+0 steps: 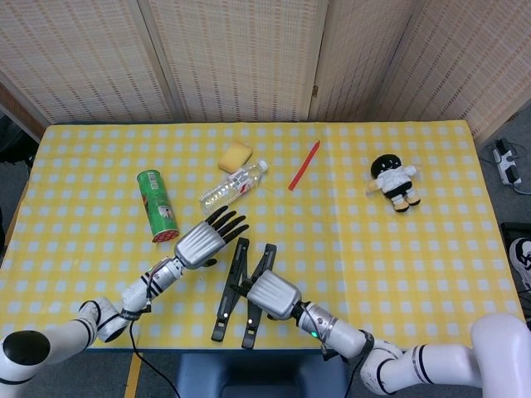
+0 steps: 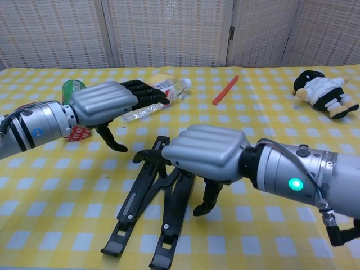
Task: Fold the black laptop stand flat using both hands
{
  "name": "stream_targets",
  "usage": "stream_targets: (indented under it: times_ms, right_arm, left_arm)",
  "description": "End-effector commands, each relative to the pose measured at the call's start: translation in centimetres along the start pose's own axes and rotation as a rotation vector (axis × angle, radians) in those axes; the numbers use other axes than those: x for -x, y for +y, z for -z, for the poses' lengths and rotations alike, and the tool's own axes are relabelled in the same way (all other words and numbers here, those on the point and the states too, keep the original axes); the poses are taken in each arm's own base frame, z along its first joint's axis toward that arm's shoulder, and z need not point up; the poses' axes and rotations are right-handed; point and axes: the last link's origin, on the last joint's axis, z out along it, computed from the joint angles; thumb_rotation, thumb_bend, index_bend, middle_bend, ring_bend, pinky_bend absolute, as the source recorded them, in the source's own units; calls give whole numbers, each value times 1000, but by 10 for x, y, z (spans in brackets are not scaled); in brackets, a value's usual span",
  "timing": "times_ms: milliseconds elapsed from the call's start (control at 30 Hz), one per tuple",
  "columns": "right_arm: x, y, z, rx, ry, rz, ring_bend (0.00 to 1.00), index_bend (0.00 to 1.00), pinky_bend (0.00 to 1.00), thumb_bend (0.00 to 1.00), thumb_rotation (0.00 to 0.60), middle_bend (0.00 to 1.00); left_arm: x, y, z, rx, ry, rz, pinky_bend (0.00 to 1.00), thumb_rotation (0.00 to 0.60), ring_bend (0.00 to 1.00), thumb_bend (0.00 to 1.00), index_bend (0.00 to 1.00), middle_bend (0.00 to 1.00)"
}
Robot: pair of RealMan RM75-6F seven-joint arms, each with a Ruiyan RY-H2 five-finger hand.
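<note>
A yellow-and-white checked cloth covers the counter point(image 1: 431, 274), and behind its far edge stand folding screens point(image 1: 241, 58) of pale woven material. At the left, a green can point(image 1: 158, 206) lies on its side on the cloth. Just right of it the left hand point(image 1: 202, 240) hovers above the cloth with its fingers stretched out flat and apart, holding nothing; in the chest view it is clear of the stand. Beyond it, toward the screens, a clear plastic bottle point(image 1: 233, 186) lies on its side with a yellow sponge point(image 1: 235, 155) just behind it.

The black laptop stand point(image 1: 241, 290) rests on the cloth near the front edge, at the middle, its two long legs drawn close together and nearly parallel, still joined by the crossed links. The right hand point(image 1: 272, 295) is over the right leg with its fingers curled downward; whether it actually grips the leg I cannot tell.

Farther right, a red stick point(image 1: 304, 165) lies slantwise on the cloth, and well beyond that a small black-and-white doll point(image 1: 396, 182) lies near the right end. Off the right edge, a power strip point(image 1: 507, 164) sits on the grey floor.
</note>
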Motion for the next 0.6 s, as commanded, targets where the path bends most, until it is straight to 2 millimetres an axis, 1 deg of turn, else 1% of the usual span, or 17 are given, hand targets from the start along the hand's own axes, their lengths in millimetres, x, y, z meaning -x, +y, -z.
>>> stream_targets:
  times_ms: [33, 100, 200, 400, 600]
  right_arm:
    - [-17, 0, -6, -81, -102, 53, 184, 0, 169, 0, 600, 72]
    - [-20, -2, -11, -106, -113, 96, 130, 0, 110, 0, 600, 34]
    - [-22, -6, -17, -130, -118, 131, 110, 0, 84, 0, 600, 29]
    - [-20, -9, -29, -168, -146, 213, 95, 0, 64, 0, 600, 29]
    - [-9, -10, -37, -188, -187, 264, 92, 0, 64, 0, 600, 32]
  left_arm:
    - [-5, -9, 10, -37, 13, 16, 0, 600, 19, 95, 33, 69]
    - [-7, -12, 14, -52, 15, 19, 0, 600, 19, 95, 33, 68]
    - [-9, -17, 20, -70, 16, 24, 0, 600, 19, 96, 33, 69]
    - [-11, -25, 30, -105, 22, 42, 0, 600, 18, 95, 33, 69]
    - [-7, -29, 35, -123, 15, 52, 0, 600, 16, 95, 32, 69]
